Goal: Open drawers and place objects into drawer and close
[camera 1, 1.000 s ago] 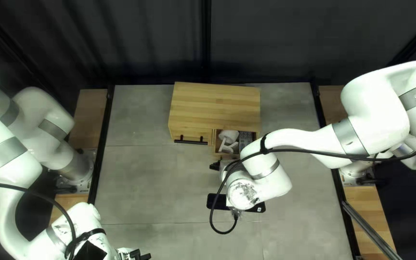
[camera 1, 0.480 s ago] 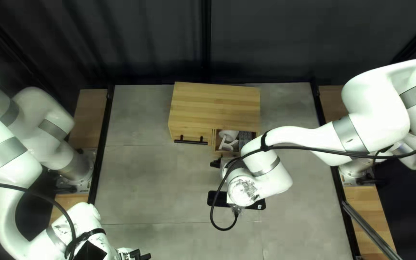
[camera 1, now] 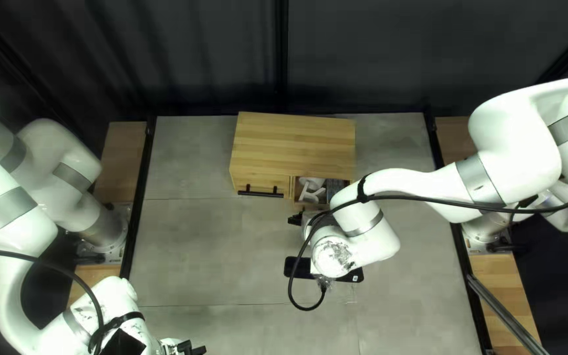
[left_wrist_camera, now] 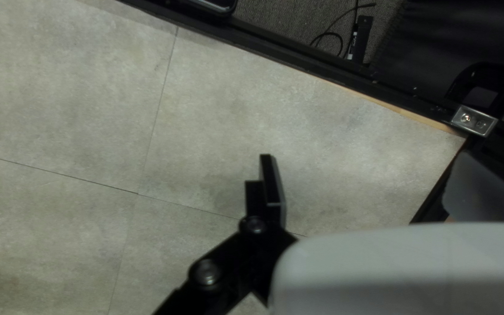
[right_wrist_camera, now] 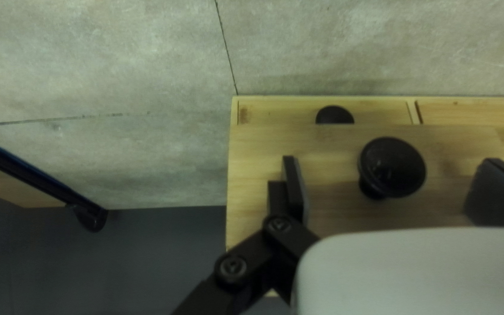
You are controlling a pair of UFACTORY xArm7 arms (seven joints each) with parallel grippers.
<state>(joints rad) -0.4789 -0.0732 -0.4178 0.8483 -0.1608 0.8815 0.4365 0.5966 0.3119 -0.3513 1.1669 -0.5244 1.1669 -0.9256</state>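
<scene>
Between the right gripper's [right_wrist_camera: 392, 162] wide-set fingers sits the knob [right_wrist_camera: 393, 168], a gap on each side, so nothing is gripped. Drawer front [right_wrist_camera: 339, 201] is just past the fingertips, a second knob [right_wrist_camera: 334, 115] half hidden by it. Drawer [camera 1: 293, 190] is out, lower middle of the top left view, with white pieces [camera 1: 310, 192] and a grey thing [camera 1: 334, 188] inside. Likely step: shutting it, loading looks done. To do it well: keep the knob centred, then either pinch it lightly or put both fingertips on the front evenly and push straight toward the cabinet [camera 1: 294, 141]. One-sided push could skew the drawer and jam it; too hard could slide the whole cabinet. Check first that the white pieces lie below the rim. Ease off once flush, back out straight so no finger snags the knob. Bar handle [camera 1: 260, 192] is left of the drawer, leave it. Left gripper [left_wrist_camera: 366, 156], bottom left of the top left view, stands wide apart, holding nothing, well out of the way. Writing: no label seen on knobs, drawer front or cabinet. Black slab [camera 1: 300, 268], lower middle under the right arm [camera 1: 405, 187], has a tiny pale mark, unreadable. Black box [left_wrist_camera: 363, 36] off the table's edge carries small pale print, not legible enough to log.
</scene>
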